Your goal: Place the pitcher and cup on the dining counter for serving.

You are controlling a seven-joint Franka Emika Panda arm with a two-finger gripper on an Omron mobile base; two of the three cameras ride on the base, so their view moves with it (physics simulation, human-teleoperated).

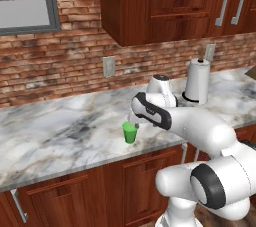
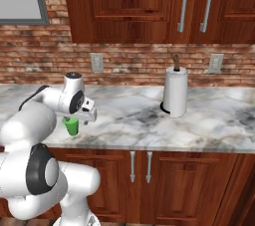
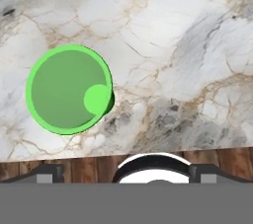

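Note:
The cup [image 1: 130, 133] is a small bright green tumbler standing upright on a marble worktop [image 1: 60, 131], close to its front edge. My gripper [image 1: 133, 120] hangs just above it, pointing down, open and holding nothing. In the right base view the cup [image 2: 71, 127] shows partly behind the hand, with the gripper [image 2: 87, 116] slightly to its right. Looking straight down, the hand view has the cup's round mouth [image 3: 68, 89] left of centre, and the gripper [image 3: 127, 172] has its tips spread wide at the bottom. The pitcher and the dining counter are out of view.
A white paper towel roll [image 1: 197, 81] on a dark stand sits at the back right of the worktop. Dark wood wall cabinets [image 1: 175, 1] hang above it on a brick wall. Below the worktop's front edge are wood cabinet doors [image 2: 149, 180].

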